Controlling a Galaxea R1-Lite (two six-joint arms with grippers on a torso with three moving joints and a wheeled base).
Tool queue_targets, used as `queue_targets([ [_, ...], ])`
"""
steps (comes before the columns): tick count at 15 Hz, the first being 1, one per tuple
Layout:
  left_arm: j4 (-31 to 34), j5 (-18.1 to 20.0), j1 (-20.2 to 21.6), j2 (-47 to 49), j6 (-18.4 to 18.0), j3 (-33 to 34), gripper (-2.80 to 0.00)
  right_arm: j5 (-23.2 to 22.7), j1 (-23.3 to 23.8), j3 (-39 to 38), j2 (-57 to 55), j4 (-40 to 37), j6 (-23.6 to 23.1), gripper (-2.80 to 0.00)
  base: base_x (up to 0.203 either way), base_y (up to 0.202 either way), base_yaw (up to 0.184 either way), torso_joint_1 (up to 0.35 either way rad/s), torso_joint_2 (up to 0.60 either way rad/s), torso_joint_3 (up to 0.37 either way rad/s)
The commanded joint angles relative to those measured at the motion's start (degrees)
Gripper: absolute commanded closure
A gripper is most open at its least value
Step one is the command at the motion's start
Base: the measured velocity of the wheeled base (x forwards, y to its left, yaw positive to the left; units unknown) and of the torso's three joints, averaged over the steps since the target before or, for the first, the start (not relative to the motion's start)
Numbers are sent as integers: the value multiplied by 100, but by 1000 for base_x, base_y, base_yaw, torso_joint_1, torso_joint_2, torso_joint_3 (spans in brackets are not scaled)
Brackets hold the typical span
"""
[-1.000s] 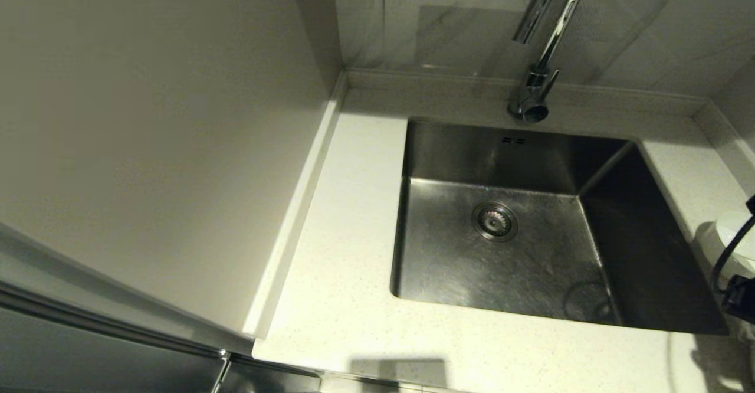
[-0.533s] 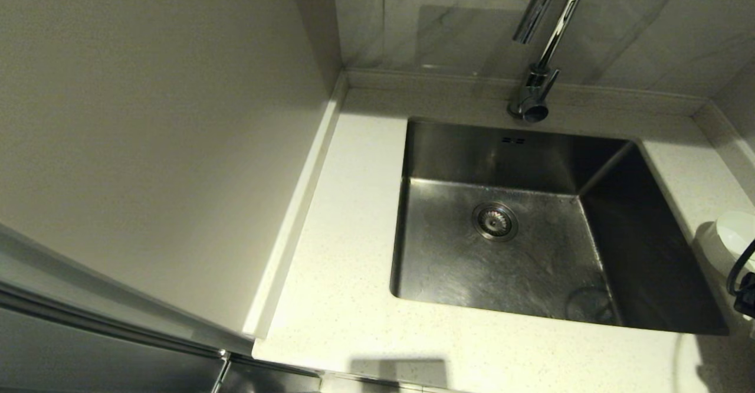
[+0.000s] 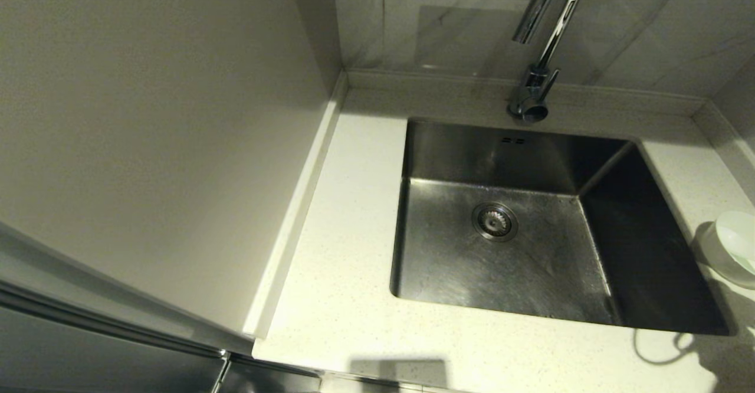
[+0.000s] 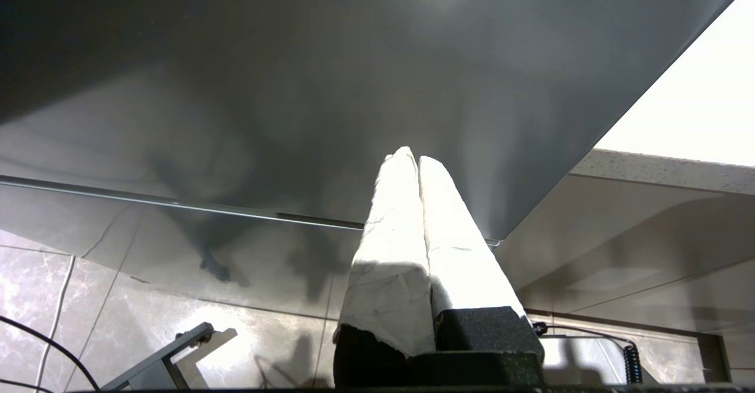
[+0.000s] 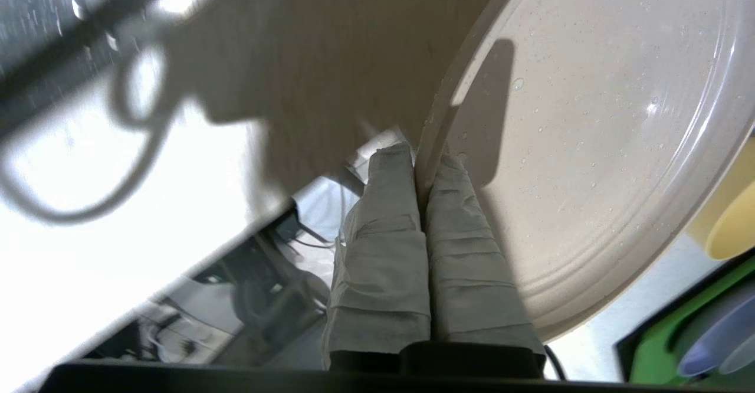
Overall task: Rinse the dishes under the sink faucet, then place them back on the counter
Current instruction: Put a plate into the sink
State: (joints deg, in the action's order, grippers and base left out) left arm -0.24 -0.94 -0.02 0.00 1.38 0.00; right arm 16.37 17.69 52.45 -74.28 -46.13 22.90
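The steel sink stands with nothing in it, and the chrome faucet rises behind it. On the counter, at the far right, sits the white bowl. Neither gripper shows in the head view. In the right wrist view my right gripper is shut on the rim of the cream plate, which carries water drops and hangs tilted beside the counter edge. My left gripper is shut on nothing, low in front of a grey cabinet face. The spoon is out of view.
A raised rim runs along the left wall and the back wall. The drain strainer lies in the basin floor. Beyond the plate are a yellow dish and a green tray with bluish dishes.
The right arm's black cable and body, seen at the right edge of the head view, have drawn out of that view. The bowl now shows more fully.
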Motion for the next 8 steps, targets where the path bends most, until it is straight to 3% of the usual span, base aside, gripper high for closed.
queue_targets([
  [1, -2, -3, 2, -18, 3, 0, 0, 7, -186, -188, 610, -56, -91, 0, 0, 0, 0, 0, 0, 0],
  [8, -2, -3, 2, -18, 3, 0, 0, 51, -1938, 324, 831, -369, -127, 0, 0, 0, 0, 0, 0, 0],
])
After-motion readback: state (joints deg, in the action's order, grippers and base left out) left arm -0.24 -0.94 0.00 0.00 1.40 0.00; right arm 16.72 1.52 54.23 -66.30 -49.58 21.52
